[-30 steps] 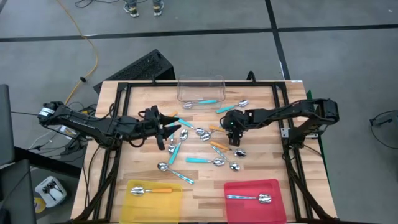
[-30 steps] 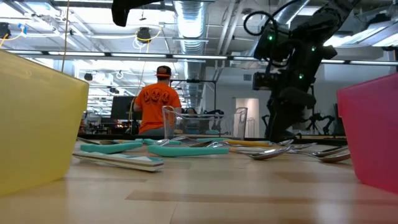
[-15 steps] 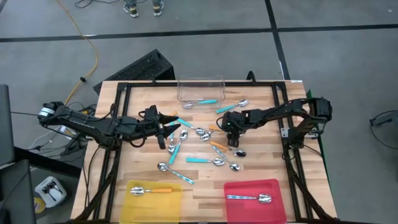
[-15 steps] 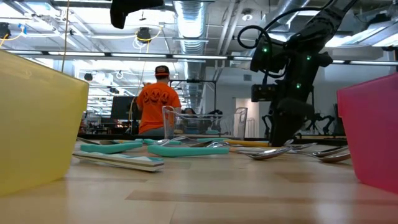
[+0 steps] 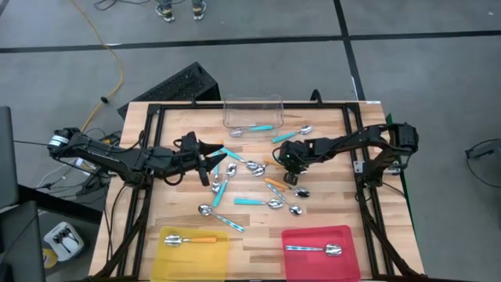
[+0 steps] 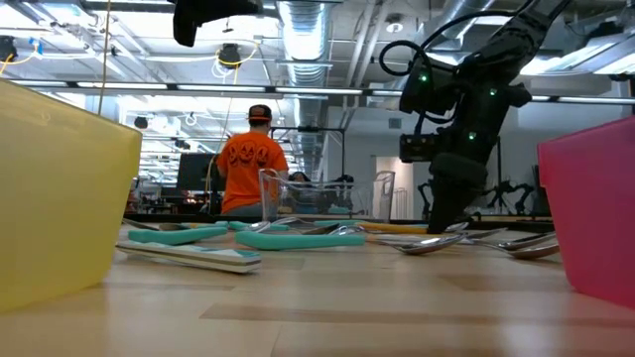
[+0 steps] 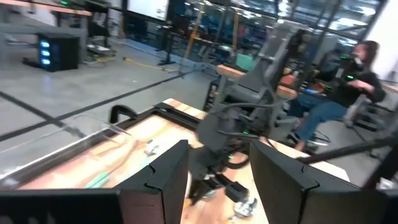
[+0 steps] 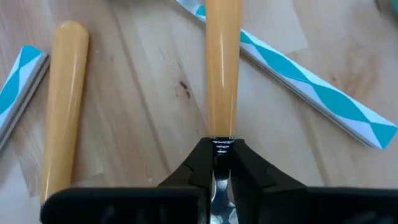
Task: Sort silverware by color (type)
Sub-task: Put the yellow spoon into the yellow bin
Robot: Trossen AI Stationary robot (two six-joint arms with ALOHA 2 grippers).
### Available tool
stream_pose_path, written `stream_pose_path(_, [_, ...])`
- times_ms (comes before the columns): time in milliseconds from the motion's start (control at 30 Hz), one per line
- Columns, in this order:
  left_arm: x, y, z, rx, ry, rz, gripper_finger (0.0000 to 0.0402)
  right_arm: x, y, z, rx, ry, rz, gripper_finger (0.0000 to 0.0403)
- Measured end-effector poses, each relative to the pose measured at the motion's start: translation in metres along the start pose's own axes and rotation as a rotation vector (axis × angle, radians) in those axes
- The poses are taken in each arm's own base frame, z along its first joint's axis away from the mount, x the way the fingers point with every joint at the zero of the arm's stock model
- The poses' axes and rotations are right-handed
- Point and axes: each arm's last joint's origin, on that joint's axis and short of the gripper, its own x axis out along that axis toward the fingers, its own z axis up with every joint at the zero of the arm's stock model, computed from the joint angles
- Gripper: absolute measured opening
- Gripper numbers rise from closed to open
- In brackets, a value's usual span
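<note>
Orange-handled spoon, smooth rounded plastic, metal neck in right pincer

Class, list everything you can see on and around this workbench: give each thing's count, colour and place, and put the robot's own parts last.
Flat yellow plastic tray: one, near edge, holding one orange-handled spoon.
Flat red plastic tray: one, near edge, holding one spoon with a teal-and-white patterned handle.
Clear plastic tub: one, far edge, a teal-handled spoon inside.
Loose spoons: about a dozen, teal, orange and teal-and-white patterned handles, scattered mid-table.
Wooden table: one, light wood, black frame.
Person in orange shirt: one, in the room behind.
Left gripper: open, above the table's left-centre.
Right gripper: shut on an orange spoon's neck, centre.
</note>
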Motion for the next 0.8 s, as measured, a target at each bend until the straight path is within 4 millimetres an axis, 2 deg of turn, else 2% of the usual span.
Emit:
stream_pose_path(300, [0.0, 0.002, -0.005, 0.03, 0.046, 0.027, 0.0155, -0.05, 0.004, 0.009, 0.033, -0.197, 0.04, 0.0054])
stream_pose_path(600, [0.005, 0.009, -0.004, -0.001, 0.03, 0.002, 0.0155, -0.101, 0.028, 0.037, 0.014, -0.662, 0.179, 0.0054])
stream_pose_path(800, [0.008, 0.013, -0.004, -0.029, -0.009, -0.064, 0.0155, -0.115, 0.05, 0.056, -0.051, -0.97, 0.26, 0.0054])
